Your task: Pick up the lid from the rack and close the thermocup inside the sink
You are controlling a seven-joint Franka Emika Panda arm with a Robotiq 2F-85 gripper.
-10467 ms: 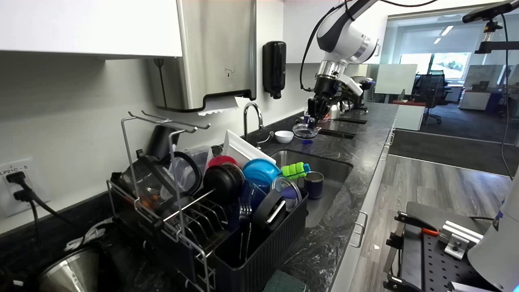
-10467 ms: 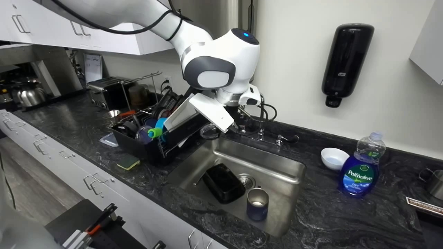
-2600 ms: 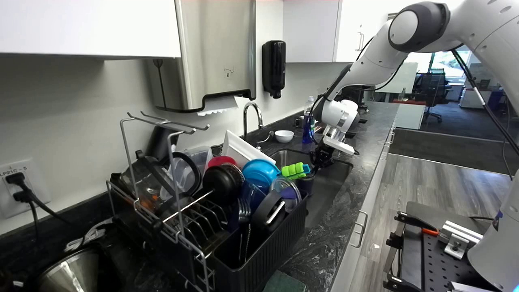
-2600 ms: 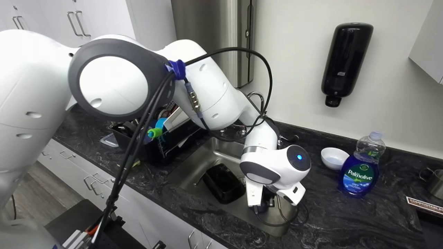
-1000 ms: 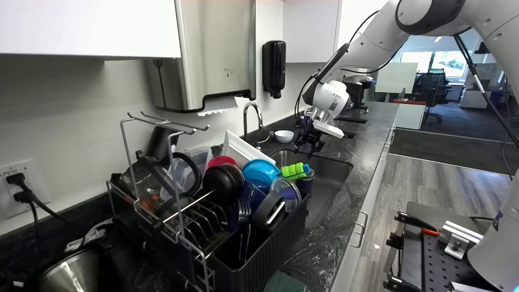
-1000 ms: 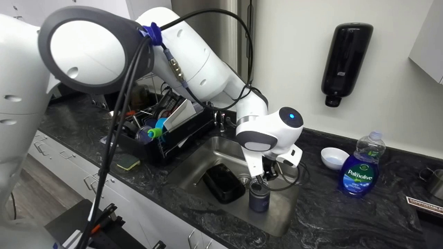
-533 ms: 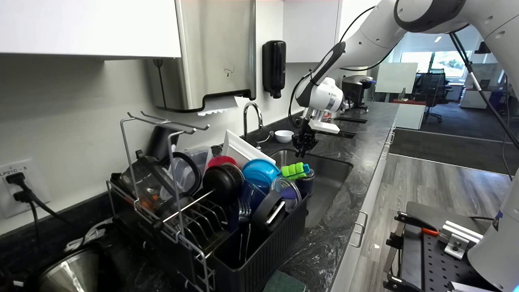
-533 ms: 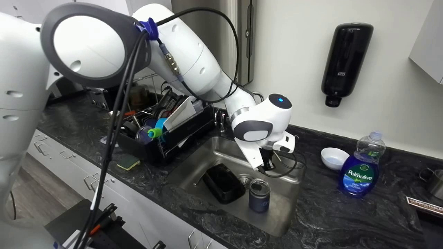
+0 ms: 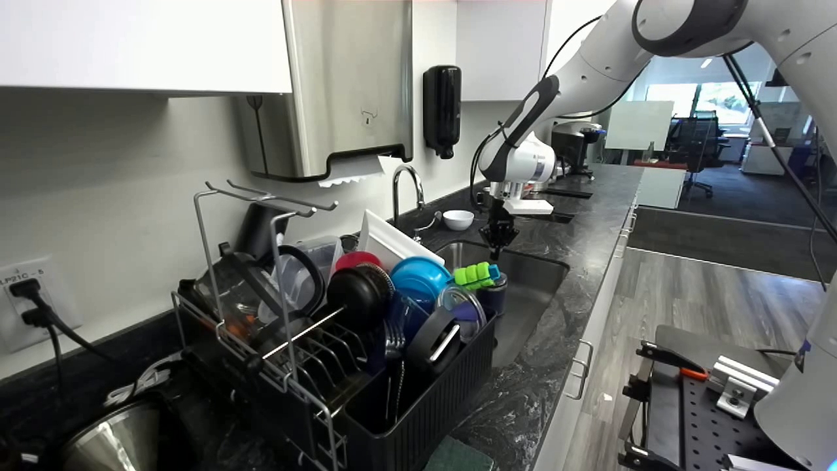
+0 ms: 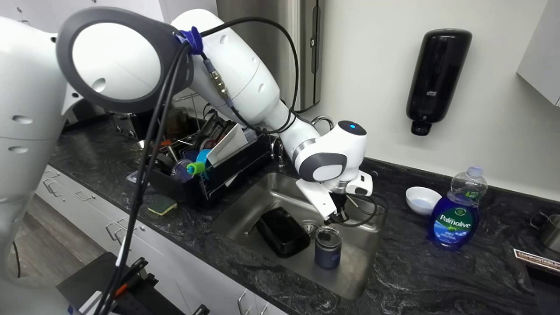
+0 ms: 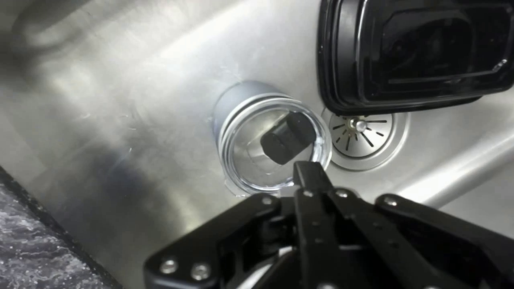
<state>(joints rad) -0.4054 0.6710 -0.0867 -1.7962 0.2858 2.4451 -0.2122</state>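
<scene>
My empty gripper (image 11: 312, 172) now narrows; in the sink, the lid (image 11: 277, 147) caps the cup (image 10: 327, 254), perhaps needing pressing.

In an exterior view you see a pale wall (image 9: 118, 196), white cabinets (image 9: 144, 46), grey wood-look floor (image 9: 693, 294) and, farther back, a dark chair (image 9: 700, 140) before a bright window (image 9: 734, 98)

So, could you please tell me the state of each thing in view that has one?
Hand: shut, holding nothing.
Thermocup: upright, covered.
Lid: on top; whether fully pressed down, cannot tell.
Black container: lying in the sink; which way up, unclear.
Faucet: no water seen running.
White bowl: open side up.
Soap bottle: upright, partly full.
Paper towel: sticking out of its dispenser.
</scene>
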